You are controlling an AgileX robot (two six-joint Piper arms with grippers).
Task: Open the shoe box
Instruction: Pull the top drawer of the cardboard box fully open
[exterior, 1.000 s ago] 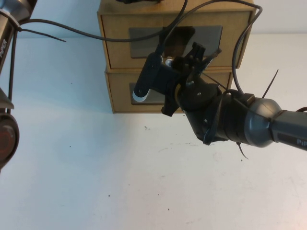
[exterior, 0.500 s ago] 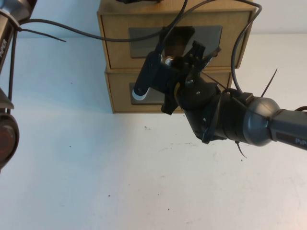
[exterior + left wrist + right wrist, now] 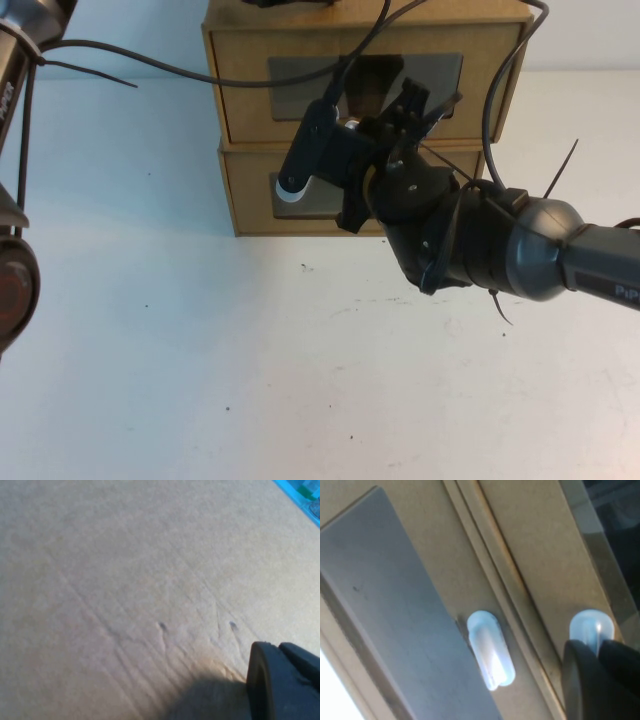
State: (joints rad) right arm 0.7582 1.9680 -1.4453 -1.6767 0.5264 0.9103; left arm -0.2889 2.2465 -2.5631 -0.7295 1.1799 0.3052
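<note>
Two brown cardboard shoe boxes are stacked at the far side of the table, the upper box [image 3: 250, 70] on the lower box [image 3: 250, 200]. Each front has a grey window and a small white handle. My right gripper [image 3: 425, 102] is against the upper box's front, its arm reaching in from the right. In the right wrist view the right gripper [image 3: 597, 647] is shut on the upper box's white handle [image 3: 591, 622]; the lower box's handle [image 3: 490, 650] sits free beside it. My left gripper [image 3: 279, 647] is over a pale creased surface, fingers together, holding nothing.
Part of the left arm [image 3: 12, 270] stands at the table's left edge. Black cables [image 3: 150, 62] hang across the upper box's front. The white table [image 3: 250, 380] spreads out in front of the boxes.
The right gripper's fingers have closed onto the upper box's handle. The arm has shifted slightly up and to the left. Both boxes stay where they were.
</note>
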